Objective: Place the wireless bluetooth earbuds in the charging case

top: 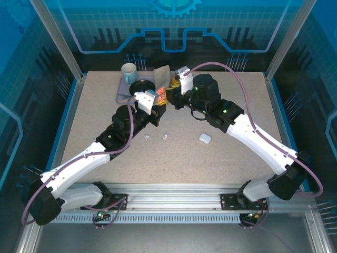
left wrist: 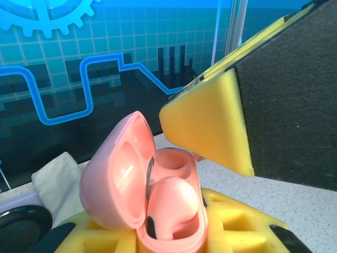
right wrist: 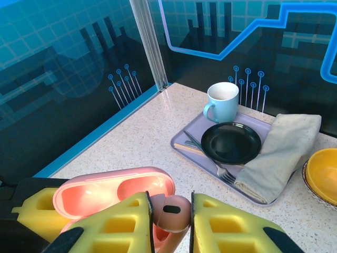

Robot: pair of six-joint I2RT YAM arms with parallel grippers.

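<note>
Left wrist view: the left gripper [left wrist: 169,229] is clamped on the pink charging case [left wrist: 113,179], whose lower shell sits between its yellow foam pads [left wrist: 239,226]. The case is held off the table with its lid hinged wide open and tilted to the left. A salmon-pink earbud [left wrist: 174,203] stands in the nearer well of the case, its rounded head rising above the rim. One yellow finger [left wrist: 210,129] of the right arm hangs just above and to the right of the open case.

From the right wrist, the right gripper [right wrist: 171,221] has its two yellow fingers partly open on either side of that pink earbud, its dark oval sensor facing up. The open lid lies just to the left of the fingers. Beyond, a lavender tray [right wrist: 181,138] carries a pale blue mug [right wrist: 222,101], a black plate [right wrist: 231,142], a fork [right wrist: 210,161] and a folded grey cloth [right wrist: 279,150]. A yellow bowl [right wrist: 321,171] sits just beside the tray's right end.

The top external view shows both arms meeting over the far middle of the speckled table [top: 184,163]. Two white earbuds [top: 147,136] [top: 165,137] lie loose on the table near each other, below the grippers. A closed white charging case [top: 205,138] rests to their right, apart from them.
</note>
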